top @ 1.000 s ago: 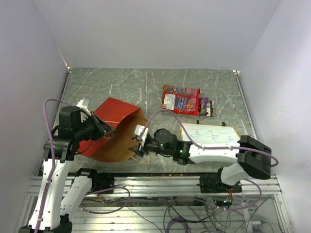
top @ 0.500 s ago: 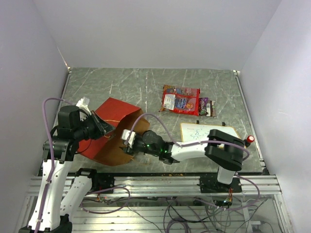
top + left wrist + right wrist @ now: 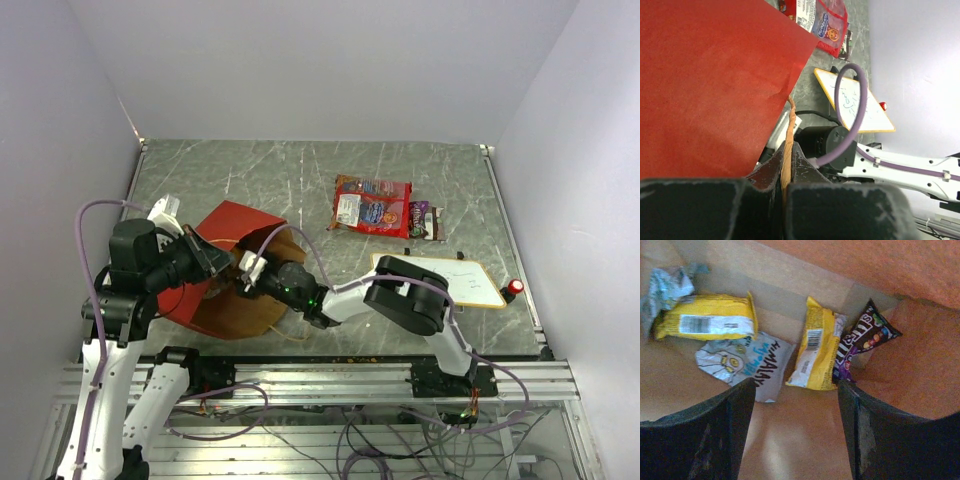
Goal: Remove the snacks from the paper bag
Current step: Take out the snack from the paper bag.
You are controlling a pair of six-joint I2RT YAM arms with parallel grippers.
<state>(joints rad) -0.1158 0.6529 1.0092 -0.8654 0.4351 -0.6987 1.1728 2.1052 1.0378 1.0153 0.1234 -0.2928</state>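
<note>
The paper bag (image 3: 232,222) lies on its side at the left, red outside and brown inside (image 3: 800,440). My left gripper (image 3: 214,262) (image 3: 788,150) is shut on its twisted paper handle (image 3: 788,125) at the mouth. My right gripper (image 3: 250,270) (image 3: 797,405) reaches inside the bag, open, with nothing between its fingers (image 3: 715,435). Ahead of it on the bag's floor lie snacks: two yellow packets (image 3: 710,320) (image 3: 815,352), a pale blue-white one (image 3: 742,362) and a dark purple one (image 3: 862,340). Outside on the table lie a large red bag (image 3: 372,205) and a dark packet (image 3: 425,220).
A wood-framed white board (image 3: 445,280) lies right of the bag, with a red knob (image 3: 514,288) at its far corner. A crumpled silver wrapper (image 3: 665,287) sits deep in the bag's left corner. The right arm (image 3: 400,300) stretches across the table's near edge.
My right arm has swung left and pushed its gripper through the bag's mouth, with the jaws spreading wider. My left gripper keeps its hold and has shifted slightly.
</note>
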